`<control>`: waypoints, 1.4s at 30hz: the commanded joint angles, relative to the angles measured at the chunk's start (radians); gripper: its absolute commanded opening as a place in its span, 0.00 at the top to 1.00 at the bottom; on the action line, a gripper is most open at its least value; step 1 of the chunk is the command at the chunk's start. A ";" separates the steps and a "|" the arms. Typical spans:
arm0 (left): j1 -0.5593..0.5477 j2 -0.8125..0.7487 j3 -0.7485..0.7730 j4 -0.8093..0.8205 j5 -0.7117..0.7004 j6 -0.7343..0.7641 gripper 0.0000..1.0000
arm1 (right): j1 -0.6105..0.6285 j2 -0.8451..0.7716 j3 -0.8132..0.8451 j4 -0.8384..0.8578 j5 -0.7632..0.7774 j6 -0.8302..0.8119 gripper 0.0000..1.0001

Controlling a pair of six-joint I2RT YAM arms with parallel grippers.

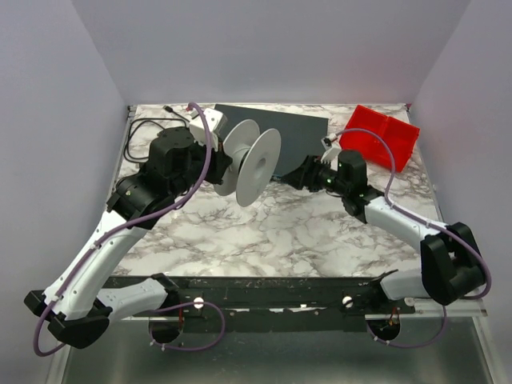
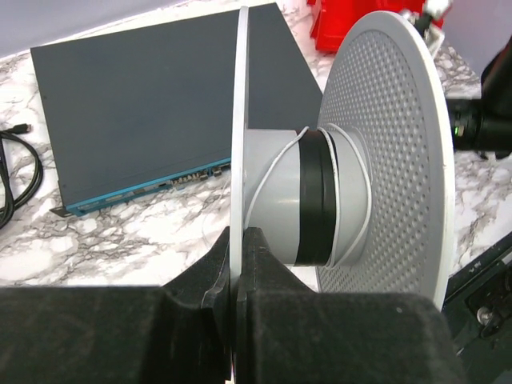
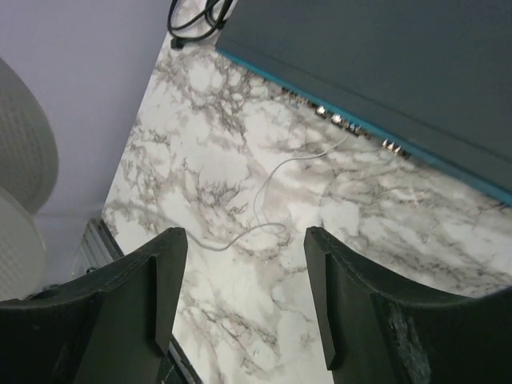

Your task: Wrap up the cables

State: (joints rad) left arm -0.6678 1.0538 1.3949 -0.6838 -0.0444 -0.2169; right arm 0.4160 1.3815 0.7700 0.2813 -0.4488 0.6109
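From the top view, the left gripper (image 1: 221, 166) held the white spool (image 1: 254, 164) off the marble table (image 1: 304, 228) by its near flange, axle level. The right gripper (image 1: 298, 177) hovered just beside the far flange. The thin wire was too fine to make out from up there. I counted two arms, one spool with two flanges, one dark box (image 1: 276, 124), one red bin (image 1: 376, 122) and one black cord (image 1: 144, 132).

On the left wrist view, the left gripper (image 2: 238, 242) was clamped tight on the edge of the spool (image 2: 388, 144). The cable (image 2: 258, 188), one thin white wire, crossed the hub loosely on either side of one black band (image 2: 316, 200). Three slack strands showed, and they looked slack enough to slip. In my judgement, the spool needed to stay steady so each new turn could land between the flanges.

On the right wrist view, the right gripper (image 3: 244, 240) had its fingers well apart with nothing between them. Below, the one cable (image 3: 258, 196) lay curled on the marble, running toward the ports of the dark box (image 3: 384, 64). Going by that, the best move was to come down over the curl, pinch lightly and keep the wire taut on its way to the hub. A hard tug risked snapping something so fine.
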 commanded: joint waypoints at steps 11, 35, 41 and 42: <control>0.005 0.029 0.175 -0.014 -0.093 -0.094 1.00 | 0.319 -0.091 -0.145 0.203 0.474 -0.030 0.29; 0.005 0.037 0.260 -0.049 -0.177 -0.171 1.00 | 0.515 0.196 -0.006 0.241 0.909 0.009 0.34; 0.004 0.044 0.276 -0.046 -0.183 -0.173 1.00 | 0.536 0.195 -0.054 0.240 0.891 0.058 0.34; 0.005 0.046 0.278 -0.048 -0.184 -0.173 1.00 | 0.542 0.198 -0.062 0.236 0.890 0.066 0.34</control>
State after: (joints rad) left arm -0.6670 1.1030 1.6287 -0.7944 -0.1982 -0.3683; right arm 0.9375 1.5616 0.7452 0.4984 0.4107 0.6273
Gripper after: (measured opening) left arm 0.036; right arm 0.658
